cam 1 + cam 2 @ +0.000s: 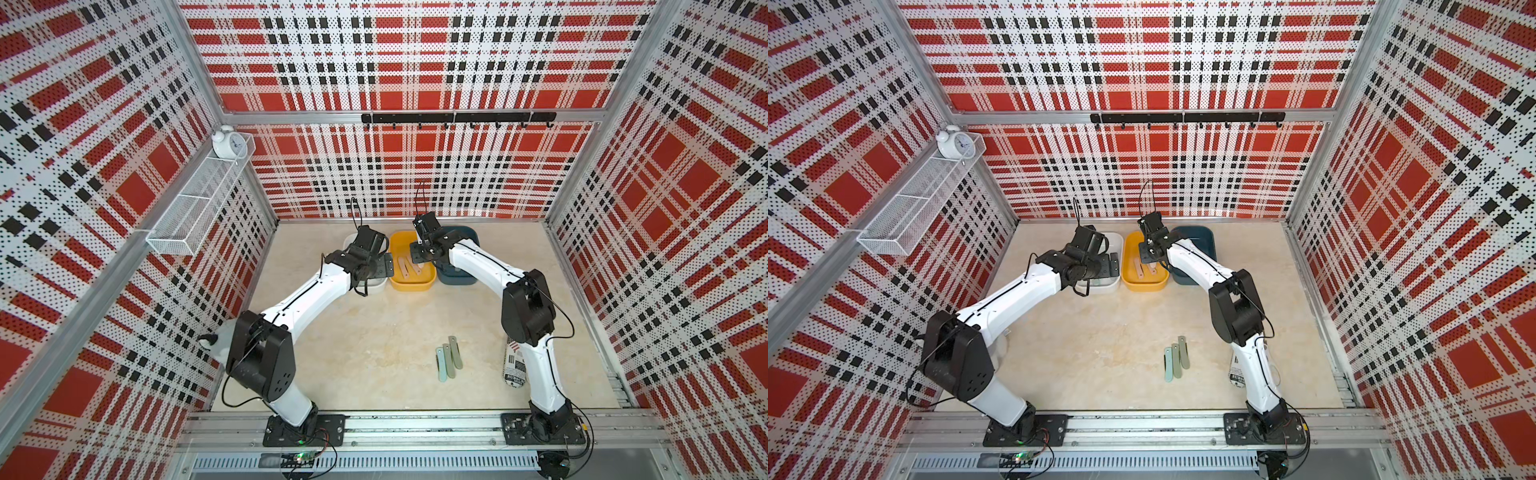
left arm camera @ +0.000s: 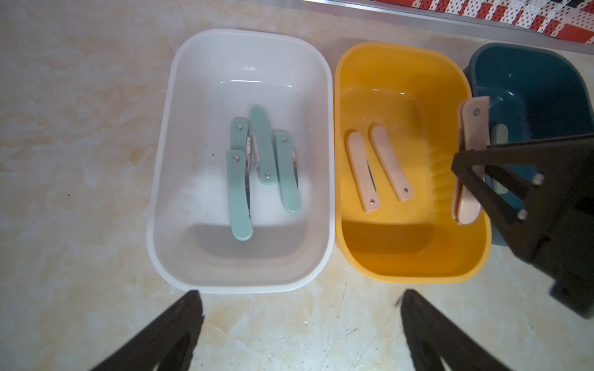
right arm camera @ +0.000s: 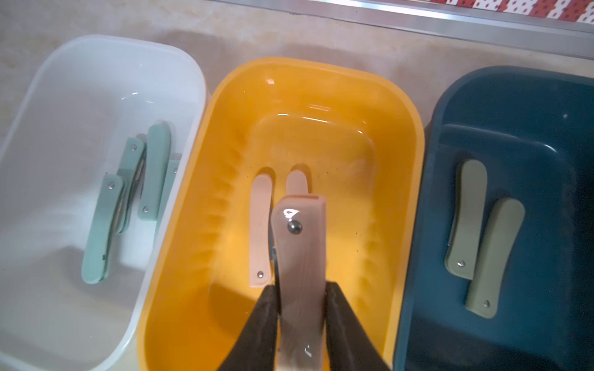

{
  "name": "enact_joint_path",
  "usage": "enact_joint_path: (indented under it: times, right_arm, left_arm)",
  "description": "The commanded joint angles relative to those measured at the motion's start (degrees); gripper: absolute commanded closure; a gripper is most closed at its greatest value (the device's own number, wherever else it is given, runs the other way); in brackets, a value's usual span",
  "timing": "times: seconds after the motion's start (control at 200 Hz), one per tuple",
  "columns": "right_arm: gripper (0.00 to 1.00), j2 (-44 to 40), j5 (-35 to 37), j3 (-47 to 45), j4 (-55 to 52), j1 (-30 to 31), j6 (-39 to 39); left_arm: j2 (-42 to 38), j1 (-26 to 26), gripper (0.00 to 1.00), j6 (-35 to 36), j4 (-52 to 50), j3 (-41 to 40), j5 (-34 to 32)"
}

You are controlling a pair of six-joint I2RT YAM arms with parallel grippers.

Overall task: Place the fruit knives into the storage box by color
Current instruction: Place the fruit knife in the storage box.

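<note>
Underneath: the desk (image 1: 365, 332), pale and marbled, carries three boxes, one cylinder and three loose knives.
Arms: two, white with black joints, both reaching to the row of boxes at the far edge.
Left pincer (image 2: 300, 303): jaws spread wide with nothing between them, hovering near the white box.
Right pincer (image 3: 302, 289): clenched on one peach-pink knife, the held knife (image 3: 300, 250), above the inside of the yellow box.
Boxes: three side by side in a row: the white box (image 2: 180, 128), the yellow box (image 2: 401, 257) in the middle, and the blue box (image 3: 514, 96).
Cylinder: one newspaper-print cylinder (image 1: 514, 365) lies on the desk beside the right arm's lower part, partly hidden by it.
White box holds: four mint-teal knives (image 2: 238, 196), folded, overlapping in one cluster.
Yellow box holds: two peach-pink knives (image 2: 361, 173) lying on its floor, close together but not touching.
Blue box holds: two sage-green knives (image 3: 467, 218), lying against each other.
Loose knives (image 1: 448, 361): three on the open desk, well apart from the boxes and packed side by side, one mint-teal and two sage-green.
Knife total: twelve.
</note>
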Motion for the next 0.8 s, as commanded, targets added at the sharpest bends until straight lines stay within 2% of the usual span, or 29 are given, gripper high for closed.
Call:
enact_joint_path:
  times: [0.0,0.491,0.792]
  right_arm:
    - [0.7,2.8,-1.1,3.3,-0.2,-0.3,-1.7]
    - [0.68,10.0,-3.2,5.5,0.8,-0.2,-1.3]
    - [0.63,8.0,-3.2,5.7,1.2,-0.3,-1.6]
  left_arm:
    - [0.7,-0.4,0.02,-0.3,0.6,-0.3,0.0]
    - [-0.3,-1.6,0.02,-0.7,0.6,-1.7,-1.2]
    - [-1.9,-2.6,0.02,-0.8,0.6,-3.1,-1.8]
